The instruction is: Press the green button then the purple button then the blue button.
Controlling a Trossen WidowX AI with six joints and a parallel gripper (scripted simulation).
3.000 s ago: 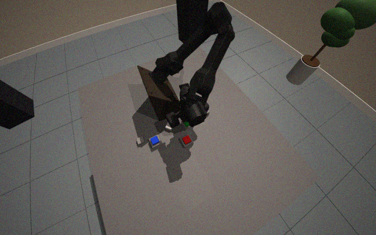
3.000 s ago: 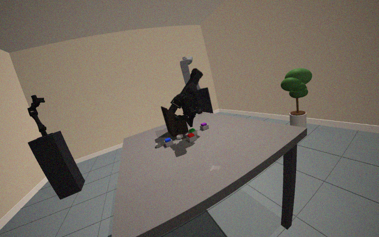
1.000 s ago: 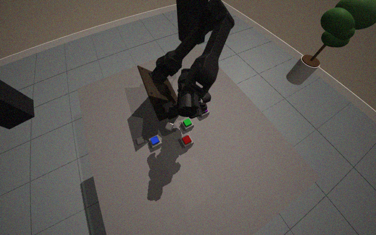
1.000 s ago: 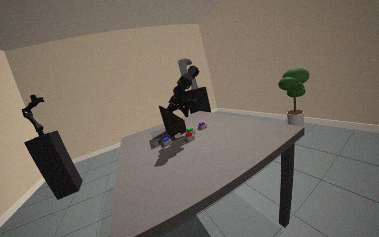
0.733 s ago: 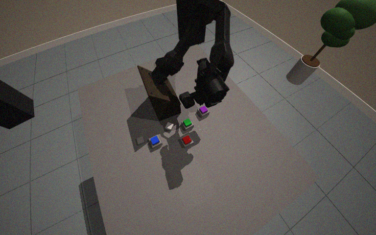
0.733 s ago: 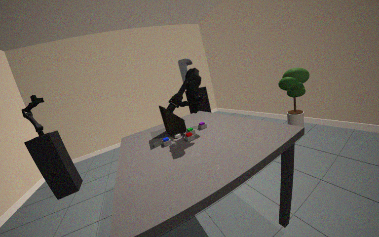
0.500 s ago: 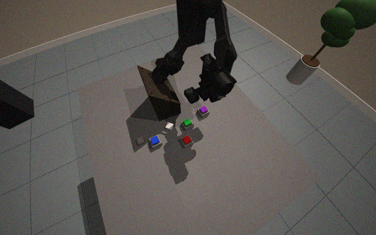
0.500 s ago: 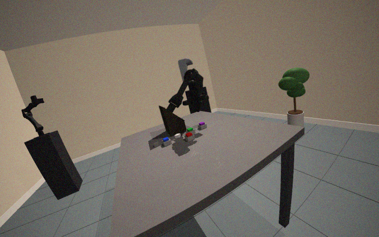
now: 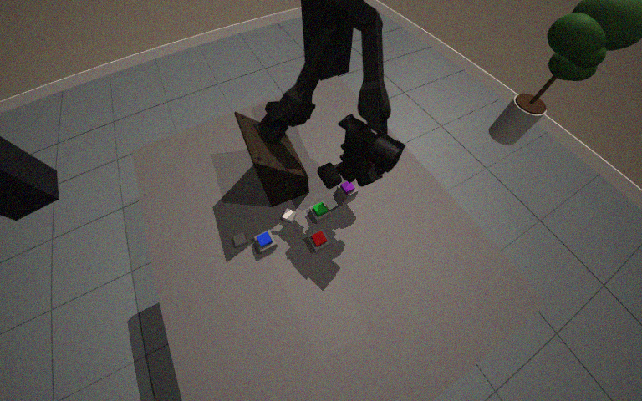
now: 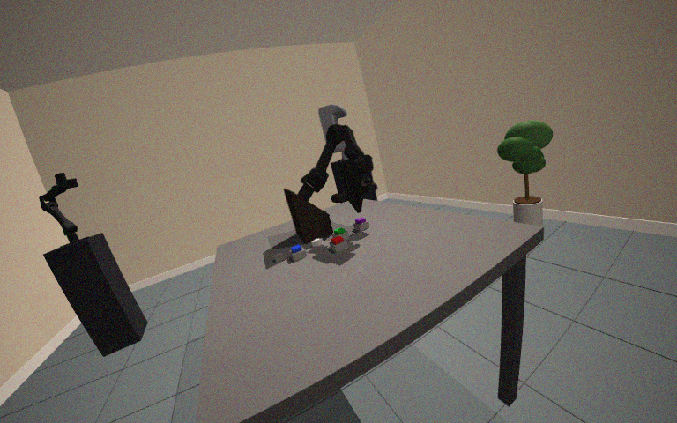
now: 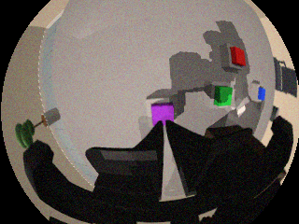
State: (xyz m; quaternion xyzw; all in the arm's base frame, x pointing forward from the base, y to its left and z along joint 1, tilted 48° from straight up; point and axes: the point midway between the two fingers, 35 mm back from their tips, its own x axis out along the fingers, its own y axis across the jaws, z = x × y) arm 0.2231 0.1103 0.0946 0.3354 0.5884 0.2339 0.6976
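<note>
On the gray tabletop (image 9: 425, 264), the gripper (image 11: 164, 126) hung above the purple button (image 11: 163, 112). It was pinched shut on nothing, likely so it could poke.

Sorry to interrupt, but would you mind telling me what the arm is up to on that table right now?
It is working through a row of push-buttons. The end effector, shut and holding nothing, is poised right by the purple button, second in its sequence, though whether it touches yet is hard to tell. The green button sits just beyond, and the blue button comes afterwards. The red button and the small white block are to be left alone.
</note>
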